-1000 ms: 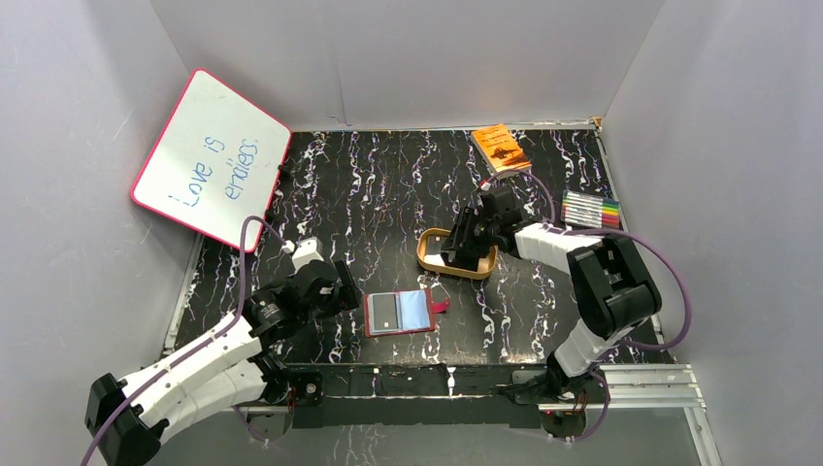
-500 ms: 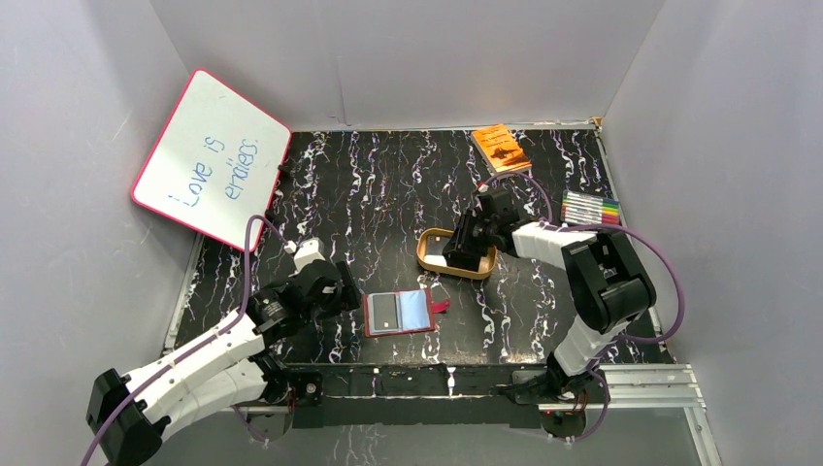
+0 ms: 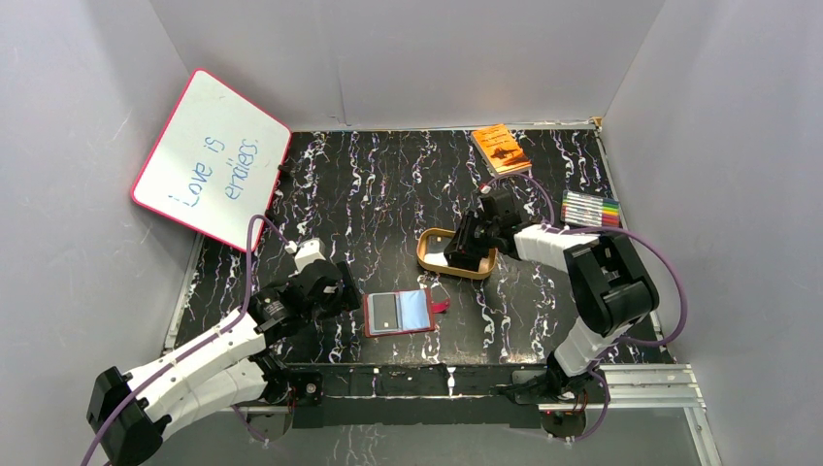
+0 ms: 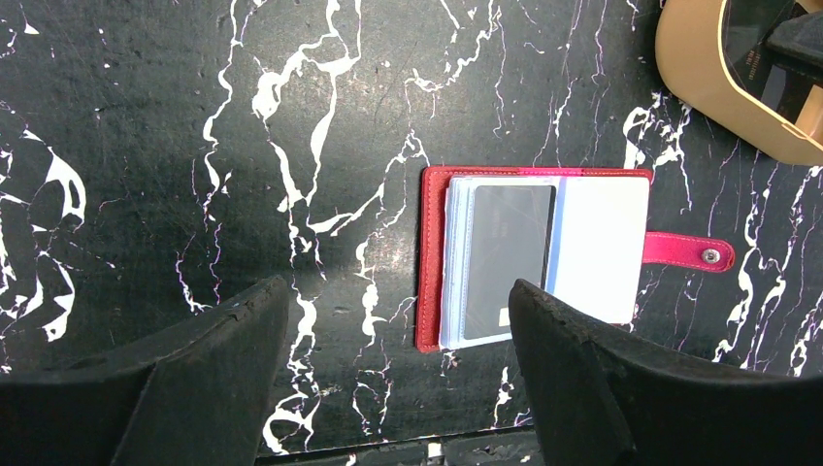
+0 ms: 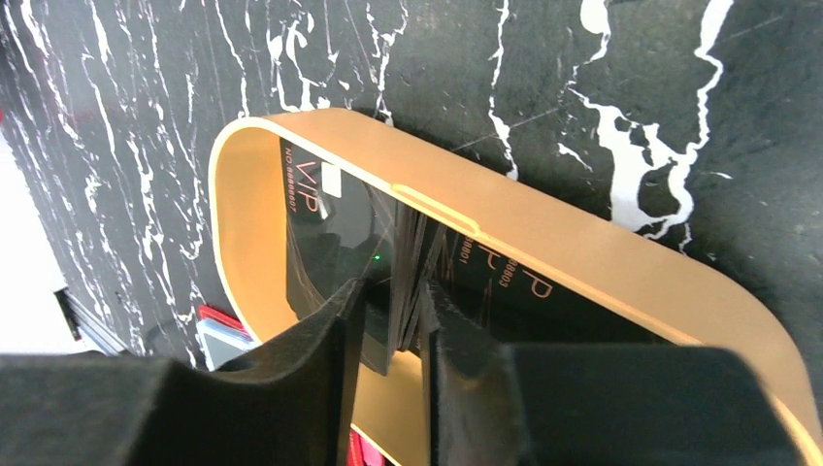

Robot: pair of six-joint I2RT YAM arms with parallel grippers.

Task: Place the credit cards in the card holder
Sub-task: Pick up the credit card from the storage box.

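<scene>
The card holder [image 3: 399, 312] [image 4: 534, 254] lies open on the table, dark red, with a dark card in its clear sleeve [image 4: 510, 254] and its snap tab [image 4: 691, 252] pointing right. My left gripper [image 3: 340, 291] [image 4: 398, 301] hovers just left of it, open and empty. The other credit cards [image 5: 406, 254] are black "VIP" cards in the gold oval tray [image 3: 432, 254] [image 5: 543, 228]. My right gripper [image 3: 464, 248] [image 5: 391, 291] reaches into the tray, and several cards stand on edge between its narrowed jaws. A slim gap shows at the left finger [image 5: 320, 359].
An orange book [image 3: 501, 148] lies at the back. A pack of coloured markers [image 3: 590, 208] sits at the right. A pink-rimmed whiteboard [image 3: 213, 155] leans against the left wall. The tray's corner [image 4: 699, 78] shows beyond the holder in the left wrist view.
The right gripper's jaws have closed in around the upright cards in the tray. The left arm and the card holder have not moved.
</scene>
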